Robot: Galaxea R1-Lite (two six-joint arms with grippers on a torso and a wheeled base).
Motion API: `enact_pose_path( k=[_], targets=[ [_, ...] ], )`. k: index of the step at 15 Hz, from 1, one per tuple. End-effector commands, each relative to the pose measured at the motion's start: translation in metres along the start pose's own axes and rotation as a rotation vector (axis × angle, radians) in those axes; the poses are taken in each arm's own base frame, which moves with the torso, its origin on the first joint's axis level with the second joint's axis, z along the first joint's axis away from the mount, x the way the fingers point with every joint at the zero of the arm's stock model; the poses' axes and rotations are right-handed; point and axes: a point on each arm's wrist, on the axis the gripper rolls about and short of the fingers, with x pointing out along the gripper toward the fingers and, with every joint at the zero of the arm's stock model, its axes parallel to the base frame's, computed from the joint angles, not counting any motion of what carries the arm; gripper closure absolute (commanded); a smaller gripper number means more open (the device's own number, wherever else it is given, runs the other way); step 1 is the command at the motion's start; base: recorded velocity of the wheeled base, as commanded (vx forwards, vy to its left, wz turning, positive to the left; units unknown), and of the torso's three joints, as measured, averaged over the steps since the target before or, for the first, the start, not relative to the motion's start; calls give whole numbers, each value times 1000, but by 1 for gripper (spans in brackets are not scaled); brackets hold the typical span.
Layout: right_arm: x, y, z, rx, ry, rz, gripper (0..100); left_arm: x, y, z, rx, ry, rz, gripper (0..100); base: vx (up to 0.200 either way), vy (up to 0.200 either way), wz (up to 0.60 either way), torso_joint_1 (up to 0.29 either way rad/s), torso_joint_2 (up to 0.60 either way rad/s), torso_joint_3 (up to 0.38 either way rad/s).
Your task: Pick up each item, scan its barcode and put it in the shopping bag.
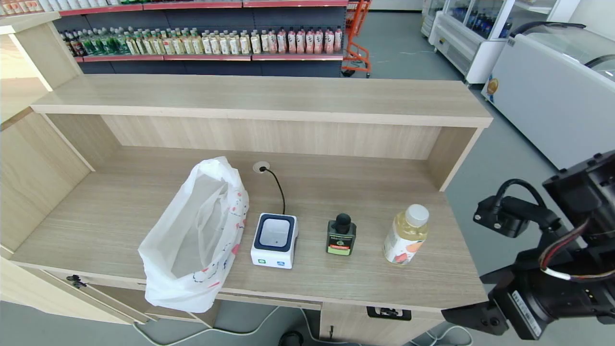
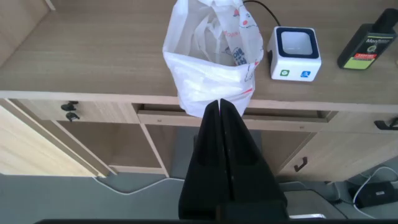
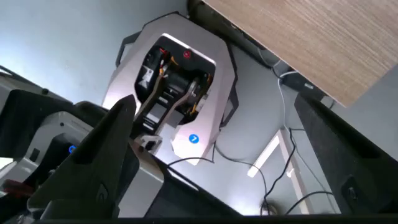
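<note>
Shopping bag (image 1: 192,240) is the biggest thing on the bench (image 1: 336,192). It's white plastic, slumped but with its mouth gaping upward, and its bottom sags over the front edge. That puts it right ahead of the left claw (image 2: 219,102), which sits above bench level with its two fingers pressed flat together, holding nothing. My guess is the bag is left open like that so stuff can just be dropped in from above.

Next down in size is the scanner (image 1: 274,240), a little white box just beside the bag on the side toward the right claw (image 3: 214,106). Its window faces up, presumably so a barcode can be passed over it before a short hop to the bag.

Then there's the pale drink bottle (image 1: 406,235) with a white cap. It's upright and the closest item to the right claw, which hangs off the bench end, higher than the top, with its fingers spread wide and empty.

Smallest is the dark bottle (image 1: 341,235) with a black cap, upright between the scanner and the drink bottle and touching neither. The gaps look like enough room for a claw to get around each one. Neither bottle is bagged yet.
</note>
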Motion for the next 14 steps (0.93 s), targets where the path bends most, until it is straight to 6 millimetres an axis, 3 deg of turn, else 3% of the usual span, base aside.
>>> enact_pose_path(
  k=[1, 9, 14],
  targets=[
    [41, -3, 8, -40, 58, -2, 0, 0, 0, 0, 0, 0, 0, 100, 0, 0, 0, 0, 0, 0],
    [119, -7, 27, -53, -4, -2, 0, 0, 0, 0, 0, 0, 0, 100, 0, 0, 0, 0, 0, 0],
    [163, 2, 41, -84, -77, 18, 0, 0, 0, 0, 0, 0, 0, 100, 0, 0, 0, 0, 0, 0]
  ],
)
